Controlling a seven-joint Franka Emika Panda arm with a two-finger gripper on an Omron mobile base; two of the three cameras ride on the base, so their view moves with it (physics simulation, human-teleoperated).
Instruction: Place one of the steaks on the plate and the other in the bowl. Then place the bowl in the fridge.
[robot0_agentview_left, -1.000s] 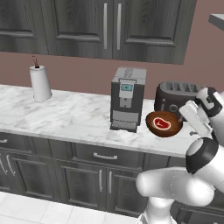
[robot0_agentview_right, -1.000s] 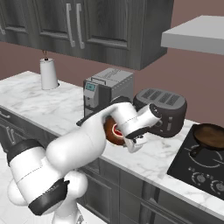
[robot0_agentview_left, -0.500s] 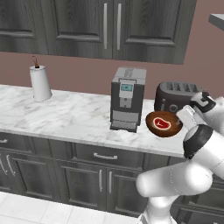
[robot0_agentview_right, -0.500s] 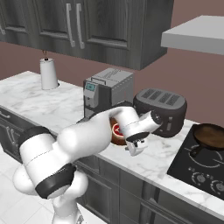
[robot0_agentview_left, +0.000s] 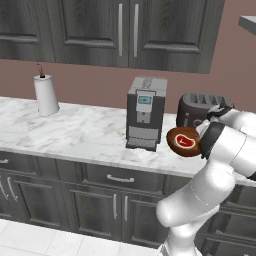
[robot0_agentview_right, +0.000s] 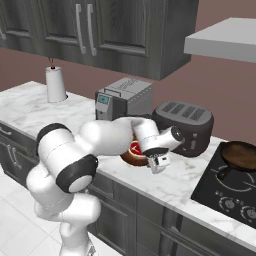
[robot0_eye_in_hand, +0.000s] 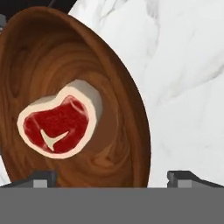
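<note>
Bowl: the round, glossy reddish-brown wooden bowl sits on the white marble worktop, at 3 o'clock of the grey coffee machine; its near rim is cut off in the hand view.
Steak: one flat red raw steak with a pale fat edge lies inside the bowl.
Claw: the claw hangs spread wide above the bowl, holding nothing; the arm hides part of the bowl in the right base view.
Toaster: the dark toaster stands behind.

You see a glossy reddish-brown bowl with swirling grain, a red steak edged pale cream, and white grey-veined marble counter at three o'clock.
</note>
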